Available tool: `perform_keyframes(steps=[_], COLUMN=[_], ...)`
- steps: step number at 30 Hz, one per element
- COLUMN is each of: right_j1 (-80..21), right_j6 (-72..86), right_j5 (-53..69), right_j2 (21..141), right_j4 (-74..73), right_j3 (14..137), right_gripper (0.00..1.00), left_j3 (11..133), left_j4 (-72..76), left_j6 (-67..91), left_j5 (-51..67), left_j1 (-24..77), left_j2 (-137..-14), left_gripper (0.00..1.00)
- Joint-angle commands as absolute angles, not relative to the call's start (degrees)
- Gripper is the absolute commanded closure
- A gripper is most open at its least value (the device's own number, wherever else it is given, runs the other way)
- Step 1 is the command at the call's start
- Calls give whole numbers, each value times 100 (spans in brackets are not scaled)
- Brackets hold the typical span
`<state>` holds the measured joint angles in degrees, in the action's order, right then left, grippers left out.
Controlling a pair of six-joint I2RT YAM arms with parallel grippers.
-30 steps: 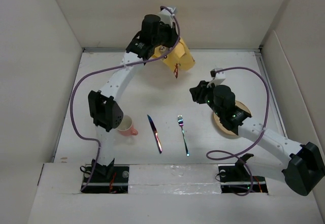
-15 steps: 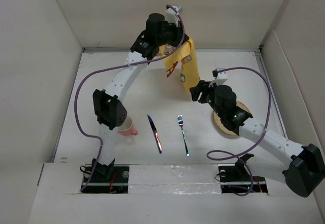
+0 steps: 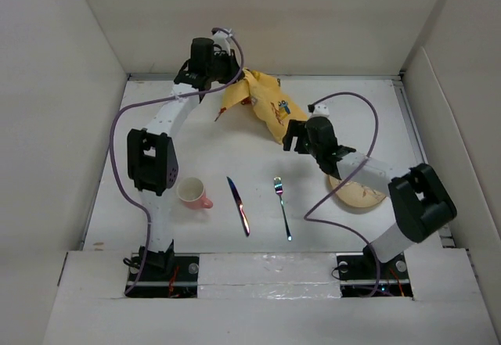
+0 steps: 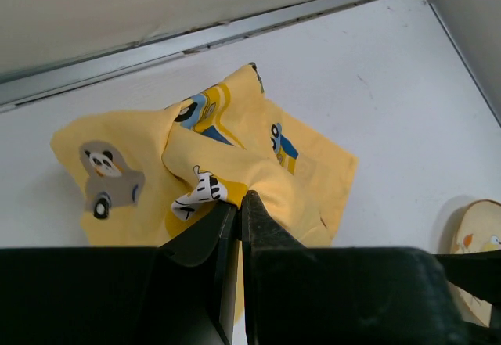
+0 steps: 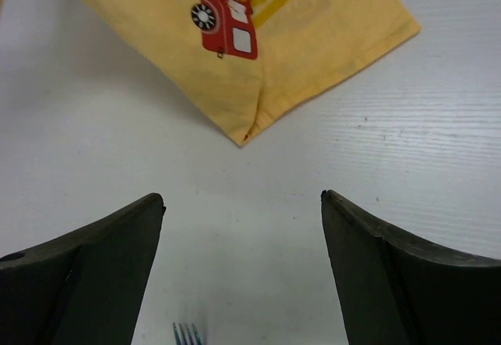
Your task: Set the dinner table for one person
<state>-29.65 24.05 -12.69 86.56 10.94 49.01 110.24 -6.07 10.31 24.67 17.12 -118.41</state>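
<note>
We see the dinner table [image 3: 235, 153] spreading under both arms, and every other thing lies on it. The yellow mat [image 3: 262, 102] with the cartoon vehicles is at the far side of the table, between the two grippers. The left gripper [image 4: 239, 198] is clenched on a fold of this mat; its two fingers are pressed together with the cloth bunched between them. From this grip the mat falls away in wrinkles onto the table.

The right gripper [image 5: 243, 196] is released, with its fingers wide apart and nothing between them. One corner of the mat lies just ahead of its fingertips and does not touch them.

The plate [image 3: 362, 192] is to the right of the right gripper, partly hidden under that arm. The pink cup [image 3: 192, 192] stands well apart from the left gripper, toward the near edge and beside the left arm. The knife [image 3: 239, 206] lies to the right of the cup. The fork [image 3: 282, 208] is on the near side of the right gripper, and its tines point toward it.
</note>
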Motion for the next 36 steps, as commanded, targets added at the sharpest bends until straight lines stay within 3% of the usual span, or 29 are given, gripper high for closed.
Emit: perform_keyframes(steps=[1,7,12,15,18,19,24,25,29,33,36], right_j1=[-2857,-2654,-2707,-2707,-2707,-2707,-2707,-2707,-2707,-2471,-1944], right_j6=[2470,2198,2179,2206,2224,2224,1943,1786,1574,1407,1406], right_j5=[-1030,182,281,168,-165,-297,-483,-527,-256,-158,-98], right_j2=[9295,10440,11520,11610,11453,11322,9680,8728,7756,7461,8250], right_j4=[1643,1976,1753,1775,1803,1723,1733,1375,731,124,27], right_j3=[5378,6186,7134,7277,7242,7216,6443,6416,6592,7425,8233], right_gripper=[14,16,20,44,94,100,100,100,100,100,100], left_j3=[11197,11180,11232,11206,11180,11180,10917,10690,10311,9740,9265], left_j4=[-377,-606,-659,-642,-659,-668,-563,-493,-238,156,474], left_j6=[809,528,527,519,492,483,396,387,281,176,132], left_j5=[2531,2294,2338,2329,2233,2189,1339,988,485,-210,-308], left_j1=[1627,1573,1573,1573,1573,1573,1573,1573,1573,1573,1573], left_j2=[-11865,-12058,-12076,-12015,-11901,-11866,-11383,-11130,-10742,-10240,-9941], left_gripper=[100,100,100,100,100,100,100,100,100,100,100])
